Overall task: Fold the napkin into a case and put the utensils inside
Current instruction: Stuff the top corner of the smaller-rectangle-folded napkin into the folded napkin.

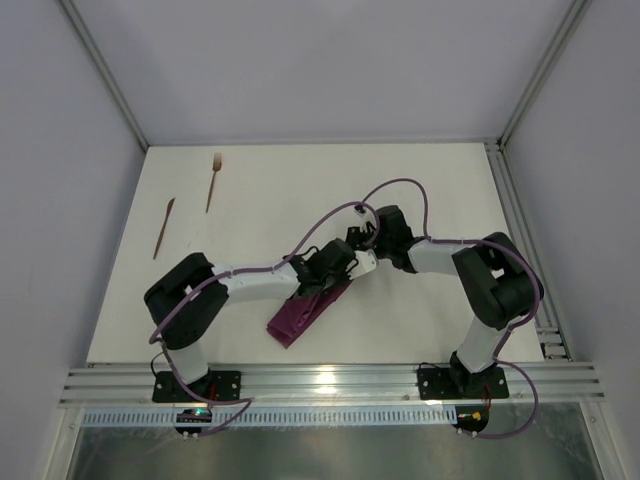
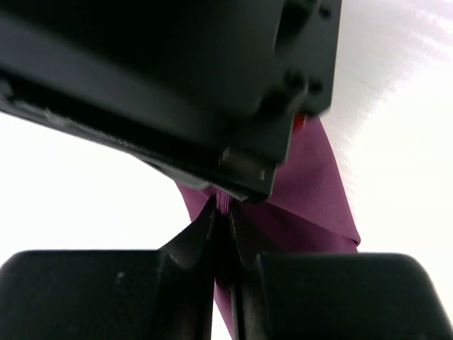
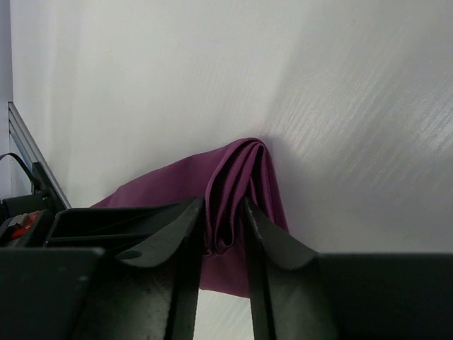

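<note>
The utensils lie at the far left of the worktop, well apart from the napkin: the knife-like stick sits nearest the edge, the fork just right of it and farther back; both look light, thin and stiff, so a pinch across the middle of the handle should serve.

The left gripper is pressed together on a thin edge of the napkin, the cloth caught right at its fingertips. In the top view the napkin is a narrow crumpled strip near the middle front of the worktop, its far end raised between the two grippers. It looks soft, limp and a little shiny; I judge it will sag and slide and hold no crease by itself; it is best taken at a hem or corner, through all the layers, and kept taut between two holds.

The right gripper stands slightly spread, its jaws straddling a bunch of rounded folds without visibly squeezing them; that bundle could slip out easily.
</note>
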